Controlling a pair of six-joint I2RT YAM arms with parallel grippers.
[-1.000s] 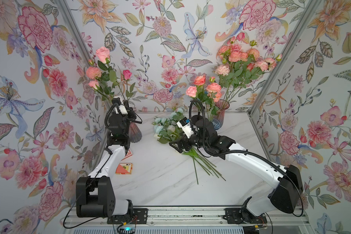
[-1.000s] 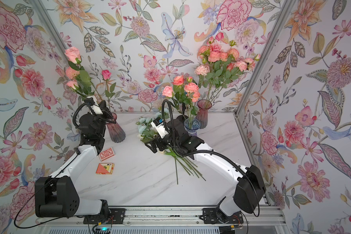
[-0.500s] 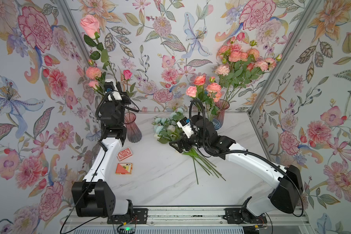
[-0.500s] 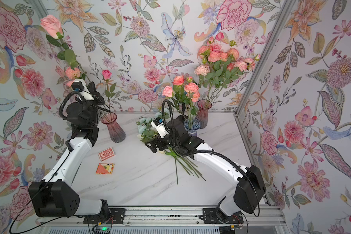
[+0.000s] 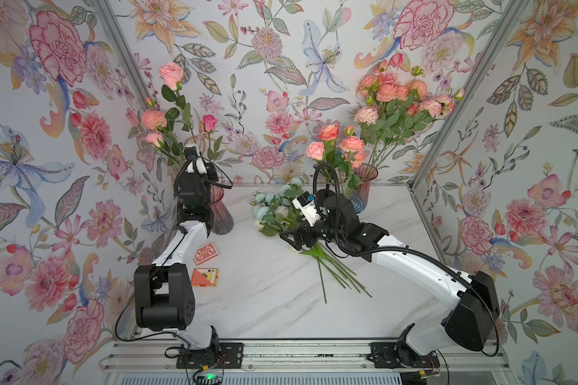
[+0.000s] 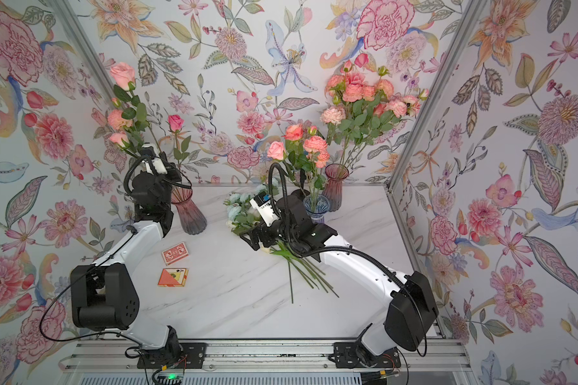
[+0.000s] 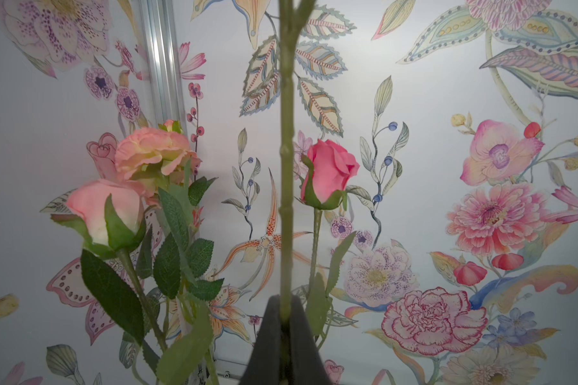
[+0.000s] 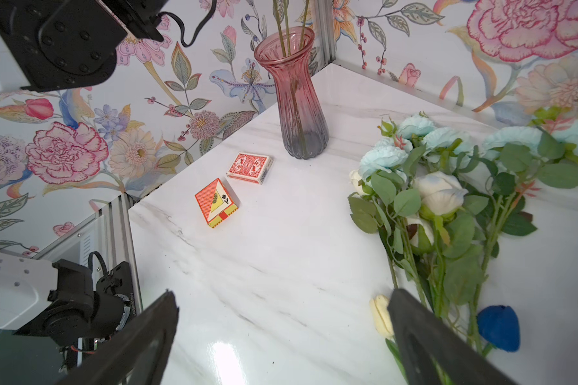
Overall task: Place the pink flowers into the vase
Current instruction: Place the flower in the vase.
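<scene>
Pinching one pink rose (image 5: 171, 75) upright by the stem with the left claw (image 7: 286, 320), close above the pink vase (image 5: 221, 213) already keeping other pink flowers (image 7: 329, 173). Next, probably lowering the stem end into the mouth, then loosening. Hanging the right claw (image 5: 292, 239) spread, empty, over the bench (image 5: 274, 300).

Top views: bright, even, diffuse light, with only faint soft shadows on the table (image 5: 264, 310). Corner posts (image 5: 461, 96) splay outward toward the picture edges.

Left wrist view: dimmer and greyish, pale bright patch on the wallpaper (image 7: 214, 76), near flower stem (image 7: 286, 166) soft.

Right wrist view: white glare spot (image 8: 226, 353) on the table, right gripper's fingers (image 8: 447, 350) blurred.
</scene>
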